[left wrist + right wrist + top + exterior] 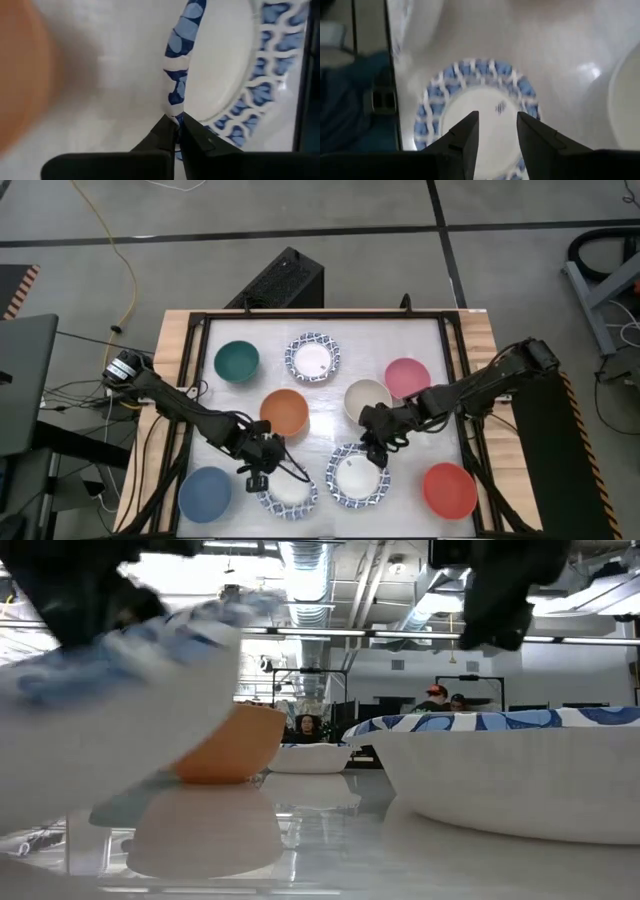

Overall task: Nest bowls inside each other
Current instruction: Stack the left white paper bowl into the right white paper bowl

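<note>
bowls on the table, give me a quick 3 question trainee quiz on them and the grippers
1. True or false: the left gripper is shut on a patterned bowl.
2. What lies under the right gripper? A) red bowl B) patterned bowl C) green bowl
3. Fill in: the orange bowl stands ____, nested in nothing.

Key: 1 true. 2 B, the second patterned bowl, jaws open. 3 alone.

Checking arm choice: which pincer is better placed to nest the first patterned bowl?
Left, probably. The left pincer is shut on a blue-rimmed bowl's rim, while the right pincer hangs open above the neighbouring patterned bowl, holding nothing.
</note>
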